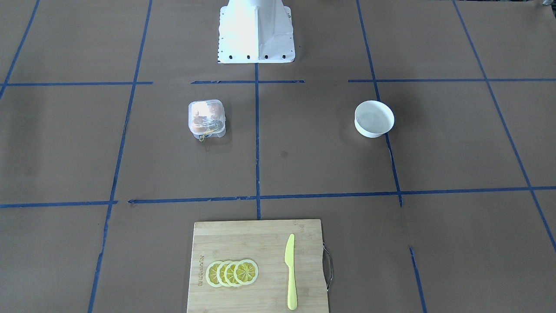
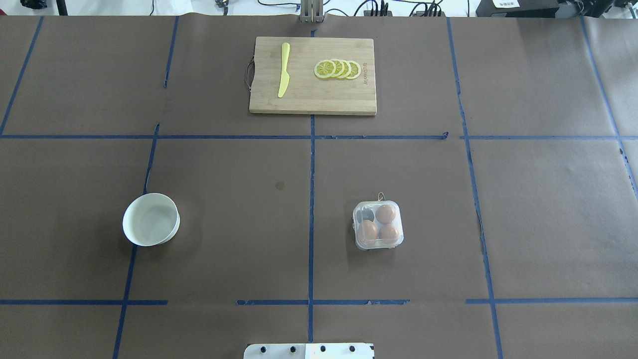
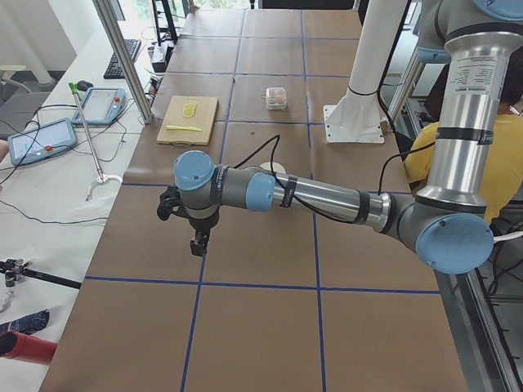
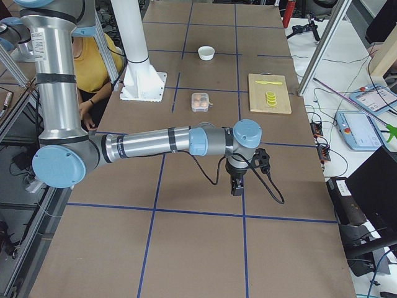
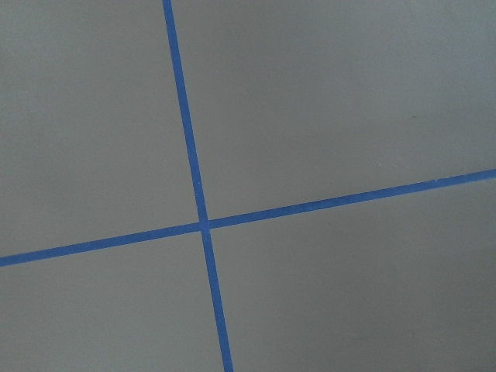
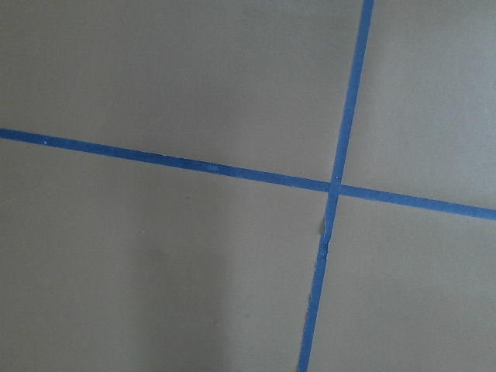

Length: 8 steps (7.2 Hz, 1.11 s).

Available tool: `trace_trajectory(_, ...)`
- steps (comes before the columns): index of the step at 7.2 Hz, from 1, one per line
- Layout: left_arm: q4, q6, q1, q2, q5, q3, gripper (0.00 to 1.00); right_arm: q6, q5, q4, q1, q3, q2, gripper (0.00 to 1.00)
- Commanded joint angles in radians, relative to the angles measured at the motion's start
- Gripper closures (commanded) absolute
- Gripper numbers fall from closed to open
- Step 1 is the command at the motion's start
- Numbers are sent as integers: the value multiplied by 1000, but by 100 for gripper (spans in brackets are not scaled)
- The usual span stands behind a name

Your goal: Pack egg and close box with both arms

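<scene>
The clear four-cell carton point(image 2: 378, 225) stands on the brown table, right of the centre line, with its yellow cord at the far side. Three orange-brown eggs point(image 2: 385, 214) fill three cells; the far-left cell looks empty. The lid seems to lie over the cells, with glare on it in the front view point(image 1: 207, 118). My left gripper point(image 3: 196, 245) shows only in the left side view, far from the carton point(image 3: 276, 98). My right gripper point(image 4: 236, 186) shows only in the right side view, well short of the carton point(image 4: 200, 101). I cannot tell whether either is open or shut. Both wrist views show only bare table and blue tape.
A round white bowl point(image 2: 151, 219) stands on the left half of the table. A bamboo cutting board point(image 2: 349, 99) lies at the far edge with a yellow knife point(image 2: 283, 70) and lemon slices point(image 2: 338, 69). The white base block point(image 2: 309, 351) is at the near edge.
</scene>
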Motion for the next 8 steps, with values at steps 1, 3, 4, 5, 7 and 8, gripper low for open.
trace_trajectory(1, -3, -1, 2, -6, 0, 6, 0, 1, 1, 0, 0, -1, -4, 0)
trace_trajectory(3, -23, -3, 2, -6, 0, 1, 0, 1, 1, 0, -1, -1, -9, 0)
trace_trajectory(4, -23, -1, 2, -6, 0, -2, 0, 1, 1, 0, -1, -1, -10, 0)
trace_trajectory(5, -23, -1, 2, -6, 0, -2, 0, 1, 1, 0, -1, -1, -10, 0)
trace_trajectory(7, -9, -3, 2, -24, -2, -38, 0, 1, 1, 0, 0, -1, -10, 0)
trace_trajectory(8, -11, -1, 2, -26, -3, -43, 0, 1, 1, 0, 0, -1, -10, 0)
